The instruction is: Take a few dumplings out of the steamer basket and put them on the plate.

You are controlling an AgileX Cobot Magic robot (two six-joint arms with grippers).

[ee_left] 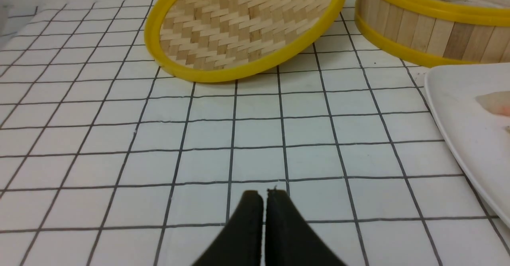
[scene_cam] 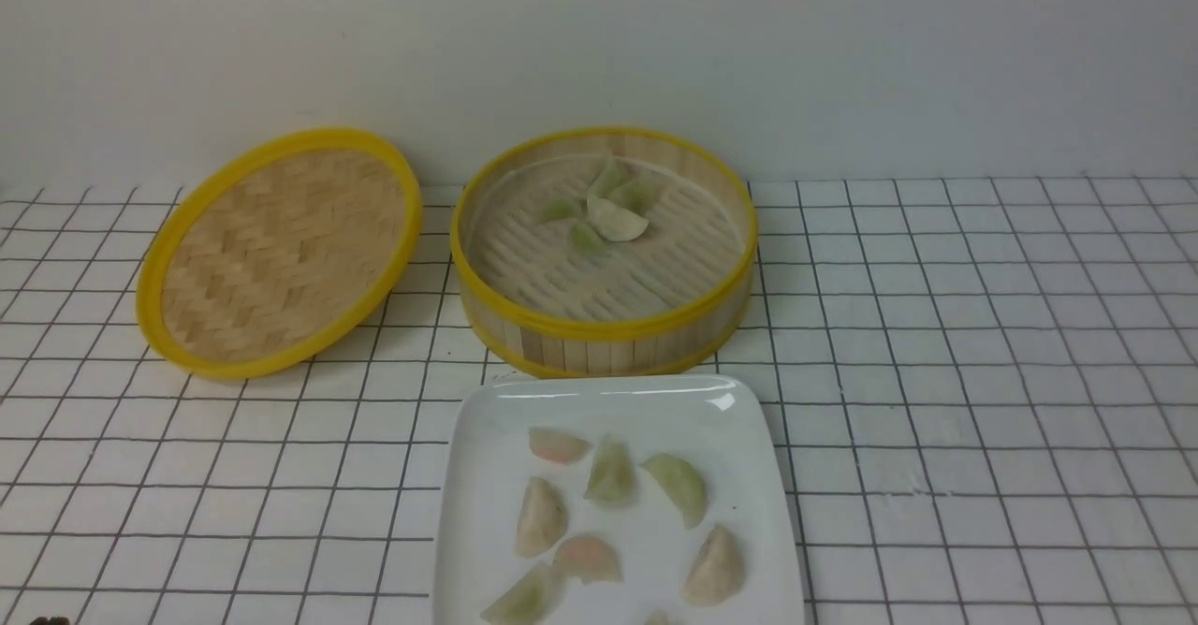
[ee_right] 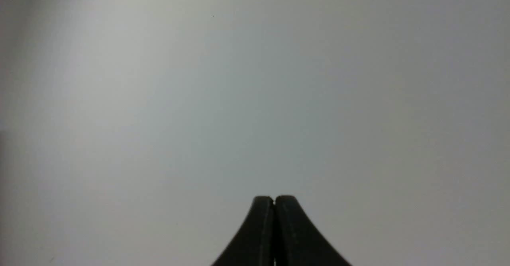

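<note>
So we've got a white table (scene_cam: pixel 983 400) with a black grid pattern on it and a plain pale wall (scene_cam: pixel 842 45) behind.

The steamer basket (scene_cam: pixel 599 330) sits toward the back in the middle, and there's a little cluster of dumplings (scene_cam: pixel 613 218) still inside, up near its far wall, mostly pale green with a cream one on top. Its woven lid (scene_cam: pixel 281 251) is just to the left, tilted, with its right edge propped up next to the basket.

The plate (scene_cam: pixel 487 475) is right in front of the basket, nearly touching it, and it's got dumplings spread over it: a couple of pinkish ones, some green, some beige. We count roughly seven or eight; the near edge is cut off.

Our left gripper (ee_left: pixel 265 196) is clenched on nothing, low over bare table left of the plate. Our right gripper (ee_right: pixel 274 200) is also clenched and empty, just facing a blank grey surface.
</note>
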